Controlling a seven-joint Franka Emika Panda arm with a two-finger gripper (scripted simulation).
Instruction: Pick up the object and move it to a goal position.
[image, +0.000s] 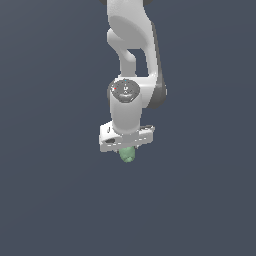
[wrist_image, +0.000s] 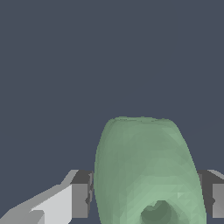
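Note:
The object (image: 127, 155) is a small pale green rounded lump. In the exterior view it sticks out just below the white gripper bar (image: 126, 138) at the end of the arm. In the wrist view the object (wrist_image: 146, 170) fills the space between the two fingers, with a dark dimple near its lower end. One finger (wrist_image: 80, 199) shows on one side and the other finger (wrist_image: 214, 197) on the opposite side, both against the object. My gripper (wrist_image: 148, 199) is shut on the object. Whether it rests on the surface or hangs above it cannot be told.
A plain dark grey-blue surface (image: 50, 200) fills both views. No other objects, edges or goal marker show.

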